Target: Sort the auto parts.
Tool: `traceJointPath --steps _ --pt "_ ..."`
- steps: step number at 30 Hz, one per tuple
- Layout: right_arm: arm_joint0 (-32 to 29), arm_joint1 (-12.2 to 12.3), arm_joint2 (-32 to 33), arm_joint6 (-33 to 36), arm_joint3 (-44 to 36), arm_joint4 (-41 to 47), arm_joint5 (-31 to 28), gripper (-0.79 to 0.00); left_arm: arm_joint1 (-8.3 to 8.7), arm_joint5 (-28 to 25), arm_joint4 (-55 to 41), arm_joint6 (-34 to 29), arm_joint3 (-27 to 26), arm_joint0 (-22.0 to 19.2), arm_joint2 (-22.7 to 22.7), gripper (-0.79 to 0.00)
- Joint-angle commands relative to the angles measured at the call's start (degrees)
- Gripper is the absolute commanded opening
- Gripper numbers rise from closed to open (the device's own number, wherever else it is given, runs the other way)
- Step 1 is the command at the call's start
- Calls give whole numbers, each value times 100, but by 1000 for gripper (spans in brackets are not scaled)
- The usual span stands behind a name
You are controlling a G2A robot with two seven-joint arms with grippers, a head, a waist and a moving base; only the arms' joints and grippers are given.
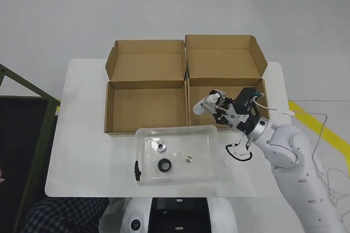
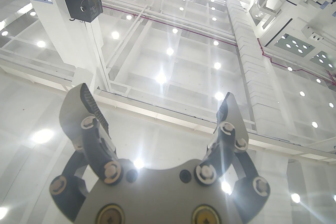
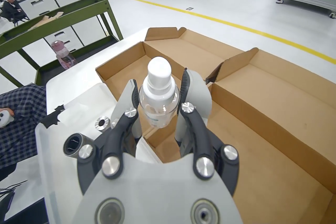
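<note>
In the top view, at centre right of the frame, the right gripper (image 1: 217, 105) holds a small clear bottle (image 1: 203, 105) with a white cap above the right cardboard box (image 1: 207, 87). Below it a clear bin (image 1: 201, 145) on the white desk (image 1: 81, 145) holds a black ring (image 1: 165, 166) and two small metal parts. In the left wrist view the left gripper (image 2: 157, 107) points at the ceiling, its fingers spread wide with nothing between them. In the right wrist view the right gripper (image 3: 159, 79) clamps the bottle (image 3: 158, 104) at the shoulder, cap foremost. The bottle looks light and stiff but smooth and round, so it probably slips or turns easily. A hold across the body, below the cap, seems safest.
</note>
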Motion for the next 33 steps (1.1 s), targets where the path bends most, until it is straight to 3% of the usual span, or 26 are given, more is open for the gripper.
traceJointPath --steps 1,16,33 --pt "100 -10 -58 13 121 -123 96 -785 0 0 0 0 0 0 0 0" --pt "818 -153 -703 -195 1286 -643 516 -785 0 0 0 0 0 0 0 0" --pt "1290 -295 -1194 -29 2032 -1055 843 -770 0 0 0 0 0 0 0 0"
